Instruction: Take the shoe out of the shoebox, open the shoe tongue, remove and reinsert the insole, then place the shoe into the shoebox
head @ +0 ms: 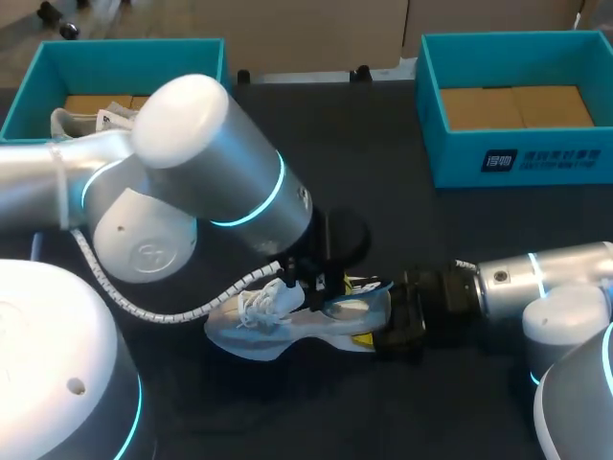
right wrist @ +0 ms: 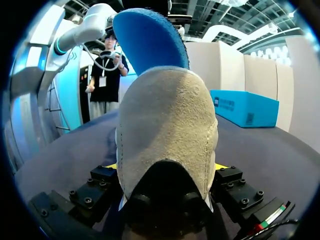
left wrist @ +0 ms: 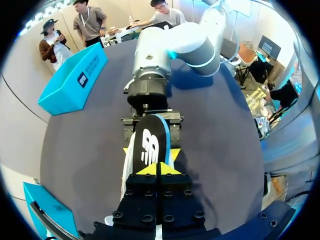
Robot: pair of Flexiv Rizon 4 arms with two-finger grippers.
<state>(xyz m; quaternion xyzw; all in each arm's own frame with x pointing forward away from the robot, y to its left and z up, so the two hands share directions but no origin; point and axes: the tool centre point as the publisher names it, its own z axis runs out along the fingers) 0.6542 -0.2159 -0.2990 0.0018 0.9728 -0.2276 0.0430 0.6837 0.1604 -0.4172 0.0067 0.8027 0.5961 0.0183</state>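
Observation:
A pale grey and white shoe [head: 273, 321] stands upright on the dark table, toe pointing left. Its suede heel [right wrist: 167, 130] sits between the fingers of my right gripper [head: 383, 331], which touch it from both sides with the yellow tips [right wrist: 220, 166] against the sole. The insole [left wrist: 150, 145], black on top and blue underneath [right wrist: 150, 40], sticks up out of the shoe's opening. My left gripper [left wrist: 160, 169] is shut on the insole's near end, just above the shoe [head: 311, 283].
A teal shoebox [head: 206, 57] stands at the back left, with another white shoe [head: 86, 123] inside it. A second teal box [head: 517, 158] stands at the back right. My left arm's large elbow hangs over the table's left half.

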